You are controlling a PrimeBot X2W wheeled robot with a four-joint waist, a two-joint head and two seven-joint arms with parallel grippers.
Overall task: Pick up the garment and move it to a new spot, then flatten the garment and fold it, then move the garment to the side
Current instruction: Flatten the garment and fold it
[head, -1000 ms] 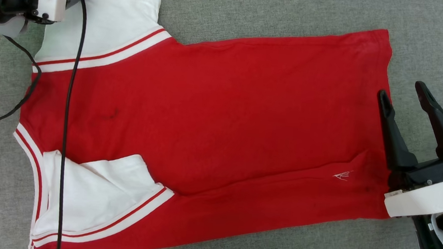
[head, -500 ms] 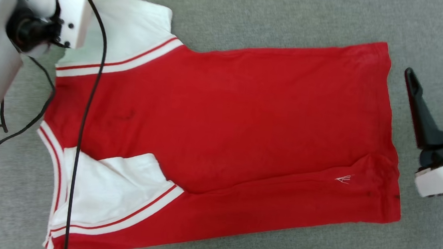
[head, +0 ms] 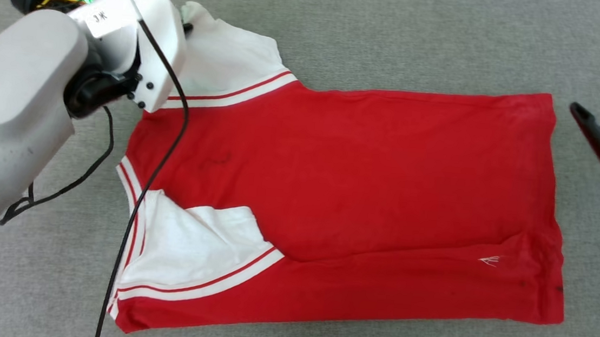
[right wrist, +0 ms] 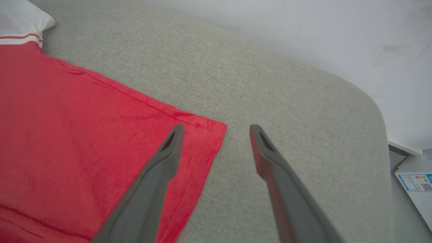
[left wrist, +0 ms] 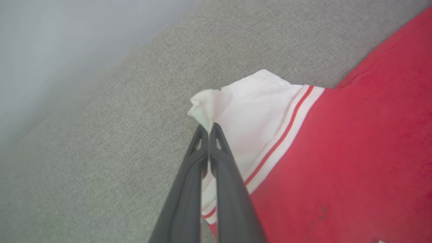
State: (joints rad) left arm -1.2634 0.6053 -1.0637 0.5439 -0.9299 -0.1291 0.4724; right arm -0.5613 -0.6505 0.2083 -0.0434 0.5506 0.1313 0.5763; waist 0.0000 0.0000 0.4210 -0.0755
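Across the middle of the grey woven-fabric bench (head: pixel 399 30) lies the garment (head: pixel 363 185), a red jersey-style T-shirt in soft knit with white short sleeves and red-and-white striped trim. It is spread nearly flat, collar end to the robot's left and hem (head: pixel 553 201) to its right. The upturned face is plain red apart from a small white stitched mark (head: pixel 489 259) near the hem and a long crease along the near side. The near sleeve (head: pixel 201 241) is already tucked in over the body, so this looks like the folding stage. Up at the far sleeve (head: pixel 228 59), the left gripper (left wrist: pixel 209 130) is pinched tight on the sleeve's outer corner, and a little tuft of white cloth pokes out past the dark tips. That is a fair hold for drawing the sleeve taut or swinging it inward! At the other end the right gripper (right wrist: pixel 216 130) hovers empty, spread wide, lined up on the far hem corner. It is not touching the cloth, but it seems poised to take that matching corner. A black cable (head: pixel 161 140) trails from the left arm across the collar end, and a pale wall (right wrist: pixel 303 30) rises behind the bench.
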